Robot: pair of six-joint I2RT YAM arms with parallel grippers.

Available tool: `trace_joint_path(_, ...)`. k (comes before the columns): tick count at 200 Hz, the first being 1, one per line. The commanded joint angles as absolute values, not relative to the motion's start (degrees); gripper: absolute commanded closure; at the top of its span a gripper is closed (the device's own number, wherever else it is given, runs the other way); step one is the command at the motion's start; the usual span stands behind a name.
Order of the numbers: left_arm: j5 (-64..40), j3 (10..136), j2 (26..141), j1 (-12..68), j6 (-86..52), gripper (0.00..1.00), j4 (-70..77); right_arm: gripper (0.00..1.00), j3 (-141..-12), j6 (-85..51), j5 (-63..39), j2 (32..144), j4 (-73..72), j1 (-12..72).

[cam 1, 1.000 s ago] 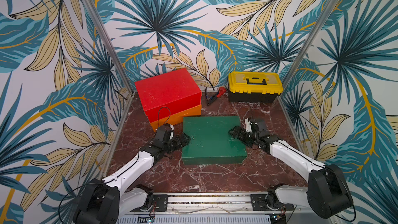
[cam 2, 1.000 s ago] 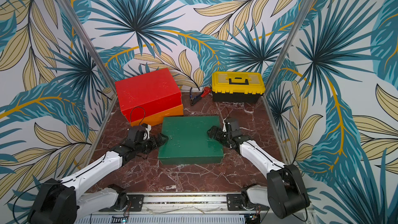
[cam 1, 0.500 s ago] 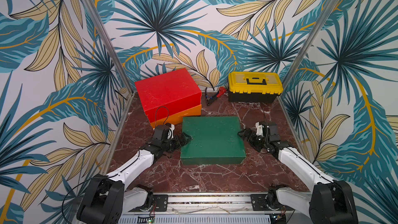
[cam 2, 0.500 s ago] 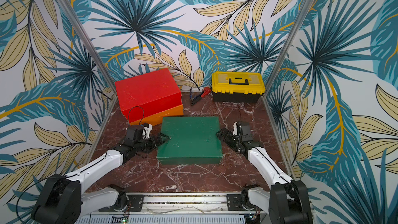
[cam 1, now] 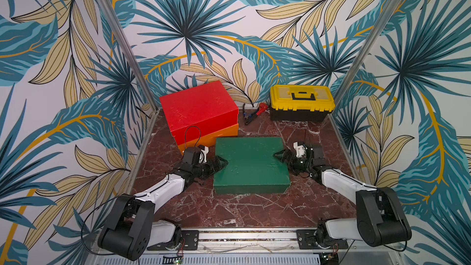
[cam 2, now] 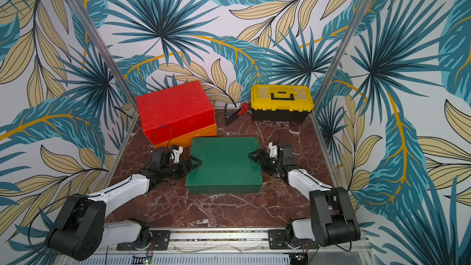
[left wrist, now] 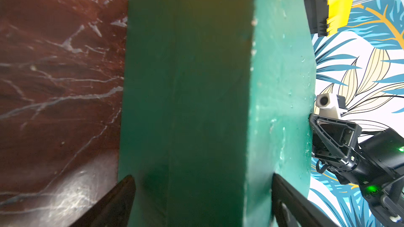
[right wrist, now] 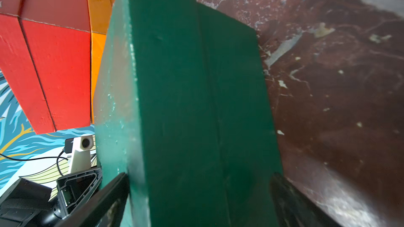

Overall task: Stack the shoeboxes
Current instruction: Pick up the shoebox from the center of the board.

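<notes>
At center, green shoebox [cam 1: 251,164] lidded, red shoebox [cam 1: 198,108] atop orange shoebox [cam 1: 219,135]

"What sort of place is this?"

"A robot lab's test cell. Leaf-print wallpaper [cam 1: 188,21] covers flat panels closing in three sides, joined by bare aluminium posts [cam 1: 125,47]."

"What else shows it?"

"The bench [cam 1: 229,212] has a red-brown marble pattern. At its 6 o'clock edge an aluminium rail [cam 1: 244,237] carries the bolted arm bases [cam 1: 163,233] of two robot arms. At 1 o'clock stands a yellow-lidded toolbox [cam 1: 302,98], with hand tools [cam 1: 261,109] lying at 12 o'clock, like workshop props."
</notes>
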State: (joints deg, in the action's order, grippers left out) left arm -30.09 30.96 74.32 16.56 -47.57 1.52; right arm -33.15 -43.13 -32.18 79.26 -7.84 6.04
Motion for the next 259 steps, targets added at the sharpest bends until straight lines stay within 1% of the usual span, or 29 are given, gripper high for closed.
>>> trace_joint_path(1, -29.9, 29.6, 75.8, 16.5, -47.1, 0.05, 1.6, 0.01, -30.4, -43.2, -30.5, 82.0, -3.6, 6.7)
trace_joint_path(19, -30.2, 29.6, 75.9, 16.4, -47.2, 0.05, 1.9, 0.01, -30.6, -43.5, -30.4, 81.9, -3.6, 7.4)
trace_joint_path(35, -30.5, 29.6, 75.9, 16.4, -47.3, 0.09, 2.0, 0.04, -30.8, -43.7, -30.2, 81.8, -3.3, 8.0)
trace_joint_path(49, -30.5, 29.6, 75.6, 16.5, -47.4, 0.11, 2.0, 0.12, -30.8, -44.1, -30.1, 81.7, -3.2, 8.4)
trace_joint_path(74, -30.5, 29.6, 75.5, 16.5, -47.9, 0.12, 2.0, 0.17, -31.2, -44.6, -29.8, 81.7, -2.8, 9.5)
trace_joint_path(91, -30.8, 29.8, 75.9, 16.5, -47.9, 0.18, 2.0, 0.19, -31.4, -45.1, -29.7, 81.7, -3.0, 10.3)
trace_joint_path(132, -31.7, 30.0, 75.9, 16.6, -48.2, 0.19, 2.0, 0.19, -32.5, -46.4, -28.7, 82.0, -3.3, 13.7)
trace_joint_path(176, -33.0, 30.0, 70.6, 17.4, -49.7, 0.19, 2.0, 0.19, -34.7, -48.7, -28.5, 81.5, -3.7, 18.0)
trace_joint_path(223, -33.7, 31.0, 67.2, 19.2, -50.9, 0.19, 1.5, 0.19, -38.1, -50.0, -26.5, 76.4, 0.3, 22.2)
trace_joint_path(259, -32.2, 33.1, 65.0, 21.2, -51.1, 0.19, -1.2, 0.19, -39.9, -50.7, -25.7, 73.5, 2.5, 24.1)
